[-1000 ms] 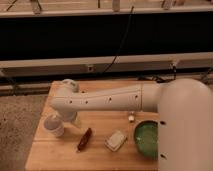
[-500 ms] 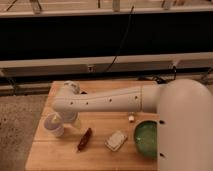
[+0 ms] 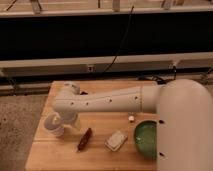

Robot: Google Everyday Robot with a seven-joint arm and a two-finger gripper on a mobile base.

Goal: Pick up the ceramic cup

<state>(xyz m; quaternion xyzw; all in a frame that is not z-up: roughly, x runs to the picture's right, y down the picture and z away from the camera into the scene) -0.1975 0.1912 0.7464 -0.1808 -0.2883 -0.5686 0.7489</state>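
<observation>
The gripper (image 3: 64, 121) is mostly hidden under the arm (image 3: 107, 102); its fingers cannot be made out. Beside it, the cup's (image 3: 54, 125) right side is covered. Far right, the bowl (image 3: 145, 138) is partly hidden.

Lab-like test room: wooden table (image 3: 100, 157) on speckled floor (image 3: 17, 117), cable (image 3: 122, 42) along wall.

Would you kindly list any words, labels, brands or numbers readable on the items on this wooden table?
None can be read.
The pale packet and dark bar show no legible print.
The ceramic cup, with the tool at it, and the green bowl look unmarked.
</observation>
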